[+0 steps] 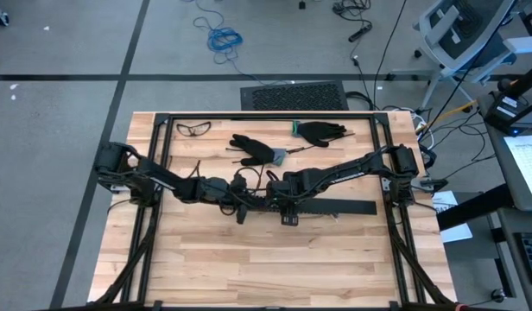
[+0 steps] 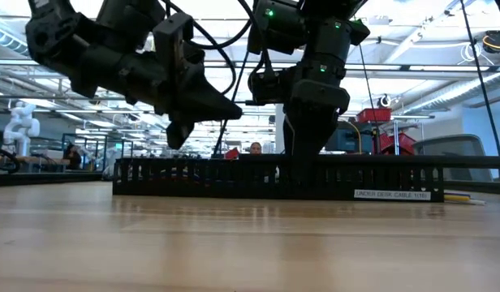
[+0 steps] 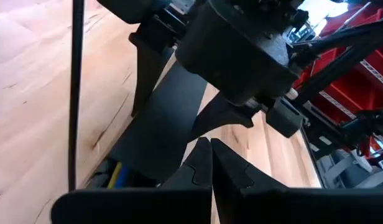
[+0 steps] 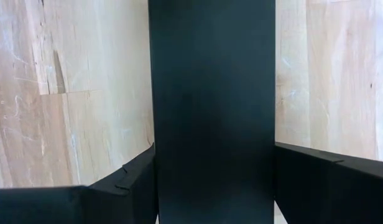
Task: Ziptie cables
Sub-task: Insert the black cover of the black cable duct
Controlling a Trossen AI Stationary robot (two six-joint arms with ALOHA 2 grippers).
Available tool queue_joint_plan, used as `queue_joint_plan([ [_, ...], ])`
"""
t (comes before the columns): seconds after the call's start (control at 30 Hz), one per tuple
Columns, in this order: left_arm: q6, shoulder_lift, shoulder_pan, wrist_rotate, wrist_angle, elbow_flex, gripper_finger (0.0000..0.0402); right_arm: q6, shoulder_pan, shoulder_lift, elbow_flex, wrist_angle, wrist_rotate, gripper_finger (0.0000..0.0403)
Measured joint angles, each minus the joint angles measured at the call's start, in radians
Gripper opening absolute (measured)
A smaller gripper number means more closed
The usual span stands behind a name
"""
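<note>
Overhead view first: we see both arms meeting over the middle of the wooden table [image 1: 249, 259], the left claw [image 1: 243, 210] and the right claw [image 1: 288, 213] near each other at the black slotted strip [image 1: 335, 207]. Two black gloves [image 1: 257, 149] and a pair of safety glasses [image 1: 193, 129] lie toward the far edge.

Low view: we see the strip standing along the table, the right claw straddling it from above and the left claw just beside it, tilted.

Left wrist view: we see the left claw's fingers [image 3: 201, 168] pressed together with nothing visibly held; the cables [image 3: 117, 174], yellow and blue, show at the strip's near end.

Right wrist view: we see the right claw's fingers [image 4: 135, 180] spread on either side of the strip, against its walls.
</note>
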Motion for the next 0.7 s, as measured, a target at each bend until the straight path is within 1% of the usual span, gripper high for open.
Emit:
queue_joint_plan([
  [0.2,0.0,0.06,0.001,0.003,0.059,0.036,0.0001,0.004,0.0,0.0,0.0,0.0,0.001,0.0233],
  [0.33,0.028,0.107,0.013,-0.003,0.045,0.055,0.0,0.004,0.0,0.0,0.0,0.002,0.001,0.0233],
  [0.43,0.009,0.153,0.031,-0.004,0.033,0.064,0.0,0.005,0.0,0.0,0.0,0.002,0.0,0.0233],
  [0.6,0.01,0.169,0.046,-0.017,0.042,0.104,0.0,0.005,0.0,0.0,0.0,0.007,0.001,0.0233],
  [0.7,0.036,0.17,0.05,-0.015,0.041,0.125,0.0,0.005,0.0,0.0,0.0,0.008,0.0,0.0233],
])
